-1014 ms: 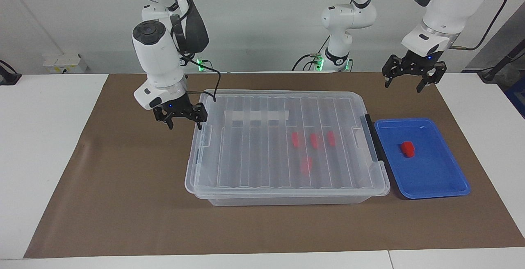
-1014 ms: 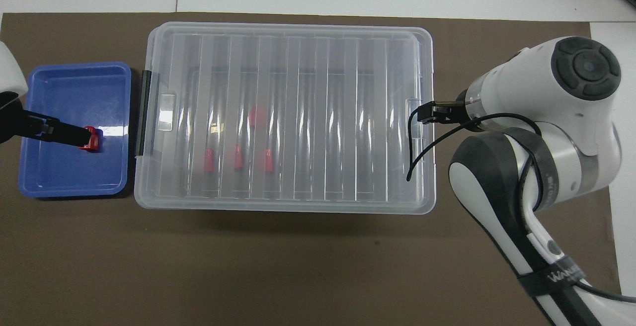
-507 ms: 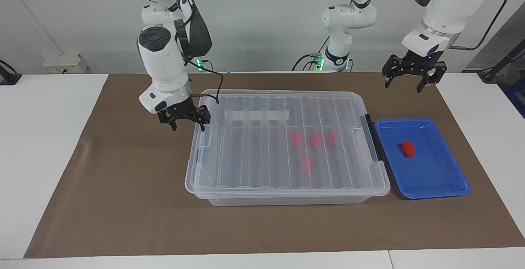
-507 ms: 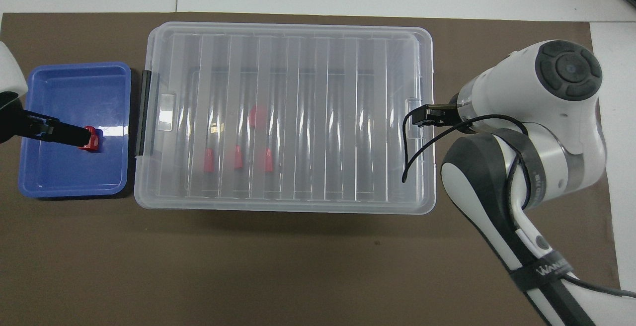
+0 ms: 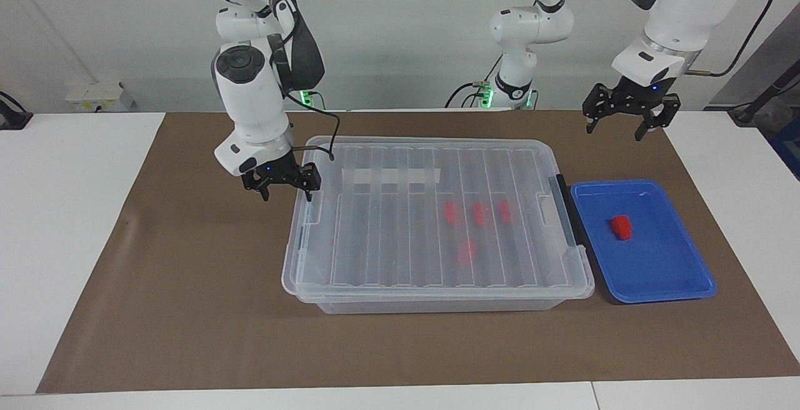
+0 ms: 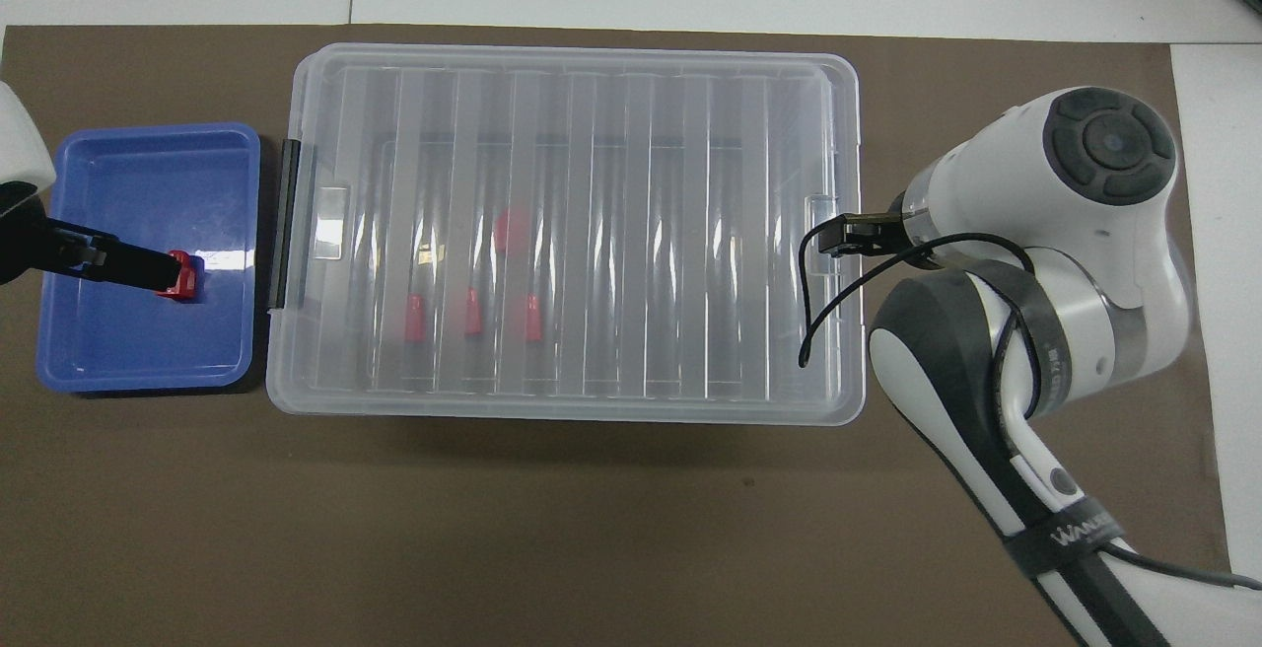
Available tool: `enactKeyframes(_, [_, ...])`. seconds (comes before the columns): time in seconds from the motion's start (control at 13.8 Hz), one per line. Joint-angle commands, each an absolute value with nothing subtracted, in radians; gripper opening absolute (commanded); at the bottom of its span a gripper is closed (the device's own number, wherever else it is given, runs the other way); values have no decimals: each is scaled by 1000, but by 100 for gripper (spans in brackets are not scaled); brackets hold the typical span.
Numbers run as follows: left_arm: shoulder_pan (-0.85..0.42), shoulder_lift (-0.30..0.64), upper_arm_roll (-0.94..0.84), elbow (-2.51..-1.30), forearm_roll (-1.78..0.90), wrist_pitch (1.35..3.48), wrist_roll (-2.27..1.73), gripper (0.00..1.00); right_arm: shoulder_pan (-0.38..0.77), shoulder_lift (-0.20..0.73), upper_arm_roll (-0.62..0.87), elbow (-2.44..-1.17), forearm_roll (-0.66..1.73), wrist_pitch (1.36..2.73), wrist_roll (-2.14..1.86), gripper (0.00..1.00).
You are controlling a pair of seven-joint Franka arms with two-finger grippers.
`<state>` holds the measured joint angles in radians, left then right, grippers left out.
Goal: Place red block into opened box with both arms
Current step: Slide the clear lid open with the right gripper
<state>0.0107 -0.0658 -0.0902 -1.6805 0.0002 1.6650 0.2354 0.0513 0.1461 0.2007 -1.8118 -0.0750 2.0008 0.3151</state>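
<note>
Fingers spread and empty, the right gripper (image 5: 282,180) hangs low just beside the end of the box (image 5: 437,285) that faces the right arm's side of the table, level with the lid's (image 5: 400,222) edge and the small tab there; whether a fingertip touches the plastic cannot be told. The left gripper (image 5: 628,110), its fingers likewise apart and holding nothing, waits high in the air over the blue tray (image 5: 662,291). The step in hand appears to be opening the box: the ribbed clear lid lies flat and shut, its black latch (image 5: 565,207) at the tray end. The next move probably calls for the right gripper to catch the lid's edge and slide it toward the tray end, while the left arm stays high over the tray. The red block (image 5: 621,226) lies alone in that tray, clear of the walls. Four more red blocks (image 5: 478,213) show through the lid, resting inside the box toward its tray end, three in a row and one apart.
</note>
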Motion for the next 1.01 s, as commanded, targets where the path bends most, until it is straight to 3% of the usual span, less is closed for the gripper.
enactKeyframes(0.0, [21,-81,-97,-1690,14,1652,230,100,48,146,198,-1813,-98,1994,259,100])
enactKeyframes(0.94, [41,-89,-95,-1692,14,1625,229,100,46,123,-1,-1801,-100,1917,-211,100])
